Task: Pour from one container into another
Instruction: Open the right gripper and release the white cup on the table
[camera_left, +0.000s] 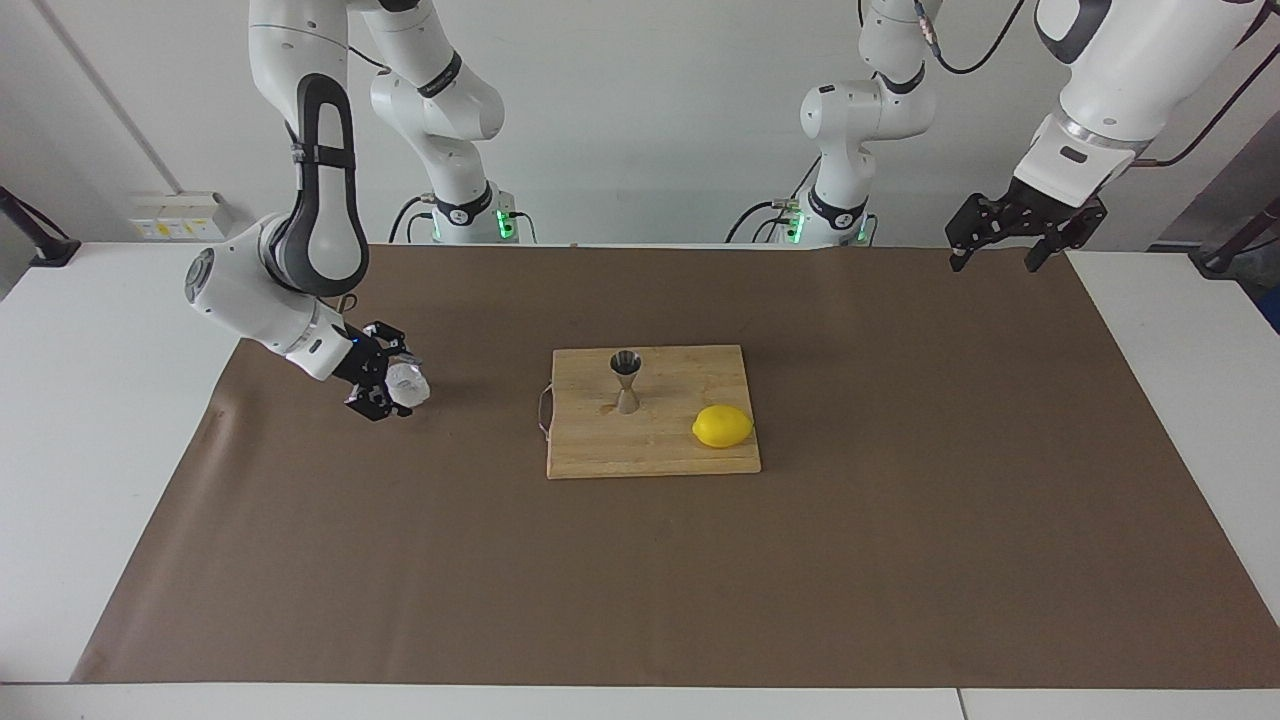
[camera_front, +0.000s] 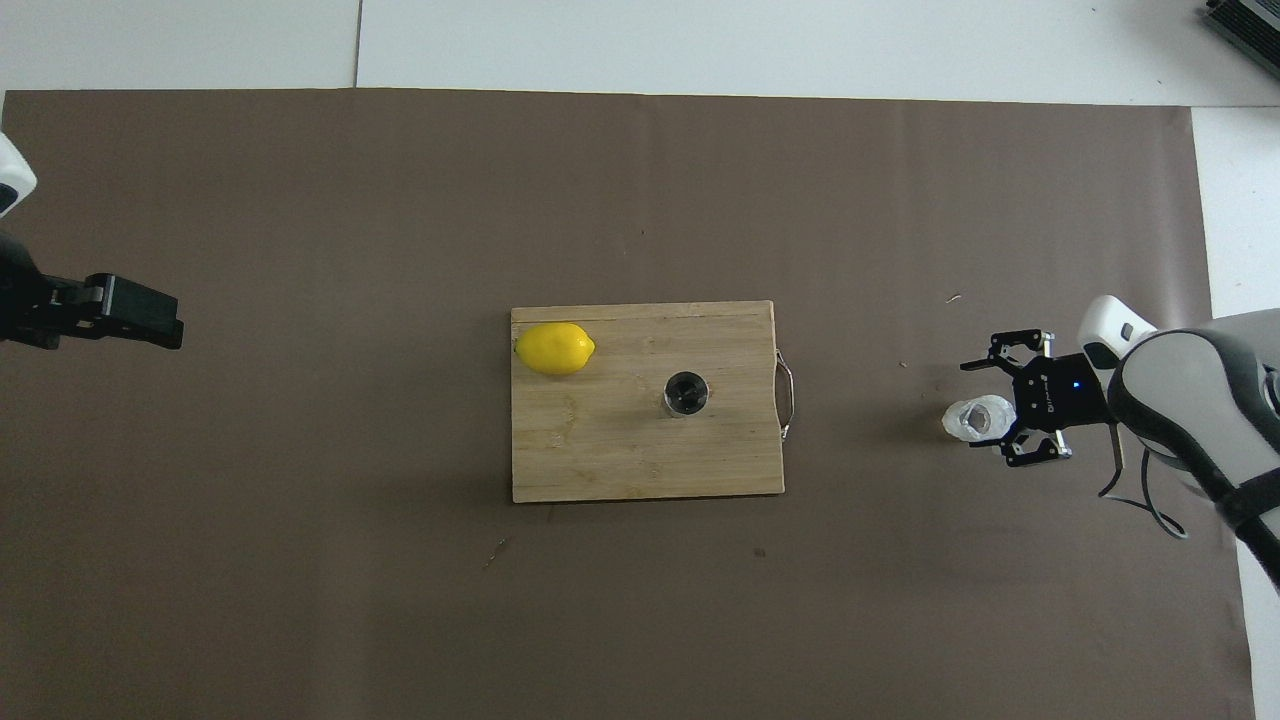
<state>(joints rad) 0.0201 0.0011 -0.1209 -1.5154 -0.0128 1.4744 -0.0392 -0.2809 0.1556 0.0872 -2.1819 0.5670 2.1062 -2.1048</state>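
The translucent crinkled cup (camera_left: 408, 382) (camera_front: 968, 420) stands upright on the brown mat toward the right arm's end of the table. My right gripper (camera_left: 390, 380) (camera_front: 990, 412) is low beside it, open, with the cup at its fingertips and no grip on it. The steel hourglass jigger (camera_left: 627, 382) (camera_front: 686, 393) stands upright on the wooden cutting board (camera_left: 660, 455) (camera_front: 600, 460) in the middle of the table. My left gripper (camera_left: 993, 262) (camera_front: 150, 318) waits open and empty, raised over the mat's edge at the left arm's end.
A yellow lemon (camera_left: 722, 426) (camera_front: 555, 349) lies on the board's corner toward the left arm's end. The board has a wire handle (camera_front: 788, 392) on the side facing the cup. The brown mat (camera_left: 640, 580) covers most of the white table.
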